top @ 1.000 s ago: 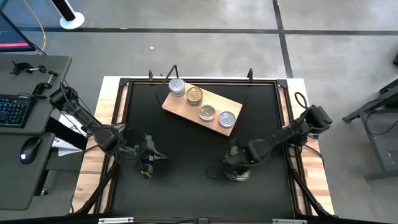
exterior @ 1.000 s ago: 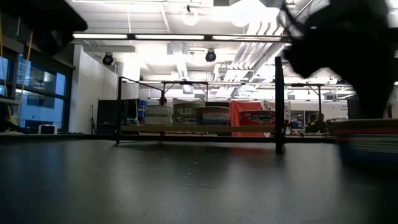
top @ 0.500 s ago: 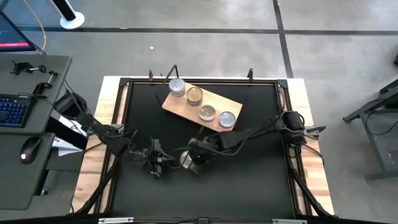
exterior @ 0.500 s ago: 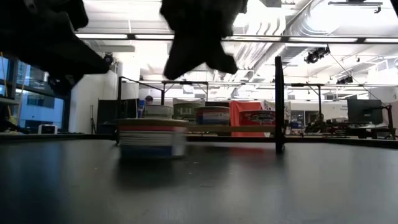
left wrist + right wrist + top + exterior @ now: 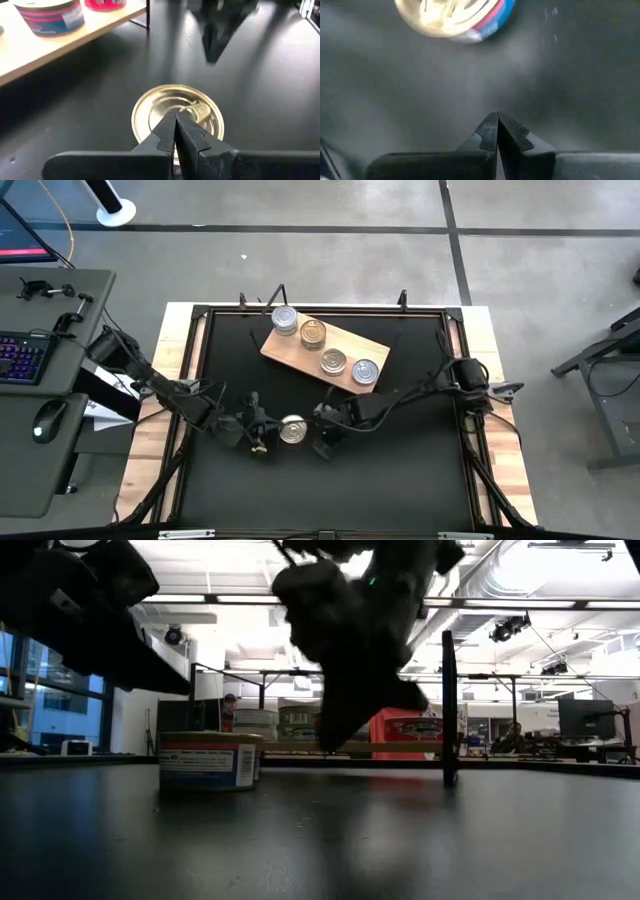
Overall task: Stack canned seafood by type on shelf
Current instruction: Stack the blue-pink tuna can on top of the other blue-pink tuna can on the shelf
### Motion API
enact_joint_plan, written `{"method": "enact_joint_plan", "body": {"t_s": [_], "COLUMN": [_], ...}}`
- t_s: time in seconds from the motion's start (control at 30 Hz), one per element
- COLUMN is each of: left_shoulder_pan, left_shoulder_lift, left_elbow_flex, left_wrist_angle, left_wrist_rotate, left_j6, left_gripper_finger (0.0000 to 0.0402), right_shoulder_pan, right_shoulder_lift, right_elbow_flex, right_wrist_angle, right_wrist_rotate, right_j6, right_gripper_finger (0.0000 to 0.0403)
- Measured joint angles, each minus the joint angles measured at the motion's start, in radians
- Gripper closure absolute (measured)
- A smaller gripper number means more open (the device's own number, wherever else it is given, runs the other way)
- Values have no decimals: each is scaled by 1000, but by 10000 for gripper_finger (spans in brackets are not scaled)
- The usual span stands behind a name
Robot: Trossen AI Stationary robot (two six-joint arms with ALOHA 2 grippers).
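Note:
One gold-topped tin (image 5: 293, 430) stands upright on the black table between the two grippers; it also shows in the low view (image 5: 208, 761). My left gripper (image 5: 262, 440) is shut, and in its wrist view the fingertips (image 5: 175, 116) lie over the tin's gold top (image 5: 200, 107). My right gripper (image 5: 323, 446) is shut too and stands just right of the tin, apart from it (image 5: 455, 15). The wooden shelf (image 5: 300, 356) lies slantwise near the far edge, with several tins (image 5: 333, 362) standing in a row on it. My left gripper's shut fingertips come in low from the table's left, over the near-left rim of the tin's gold top (image 5: 150, 120). I cannot tell whether they touch it; in the low view the arm seems to hang a little above the tin.
A black metal frame (image 5: 325, 308) borders the table, with posts at the far edge. The table's wooden rim (image 5: 170, 380) shows at left and right. A desk with keyboard and mouse (image 5: 45, 420) stands left of the table. Bare black surface lies toward the near edge.
My right gripper swept from the table's near right toward the left, and the tin slid along the table with it to the middle. The gripper then drew back slightly right, leaving the tin standing. My left gripper moved right toward the tin.

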Motion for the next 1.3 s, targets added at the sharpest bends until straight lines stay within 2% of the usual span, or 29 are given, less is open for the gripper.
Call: {"method": "enact_joint_plan", "body": {"t_s": [0.13,0.27,0.33,0.57,0.73,1.03,1.17,1.3], "left_shoulder_pan": [17,51,63,70,68,68,66,65], "left_shoulder_lift": [-20,24,42,101,142,152,165,158], "left_elbow_flex": [0,-2,-1,0,3,2,-6,-1], "left_wrist_angle": [-41,-70,-35,-24,-3,-37,-82,-81], "left_wrist_rotate": [12,91,118,113,107,102,155,159], "left_j6": [18,19,25,28,15,9,-2,-16], "left_gripper_finger": [401,401,401,401,401,402,401,401], "right_shoulder_pan": [-14,-38,-45,-52,-55,-41,-34,-36], "right_shoulder_lift": [3,23,37,52,52,21,10,10], "right_elbow_flex": [-84,-100,-100,-100,-100,-66,-21,1], "right_wrist_angle": [197,302,286,283,367,395,395,396], "right_wrist_rotate": [27,48,47,46,71,27,26,34], "right_j6": [85,101,100,93,93,74,60,40], "right_gripper_finger": [403,403,403,403,403,403,403,403]}}
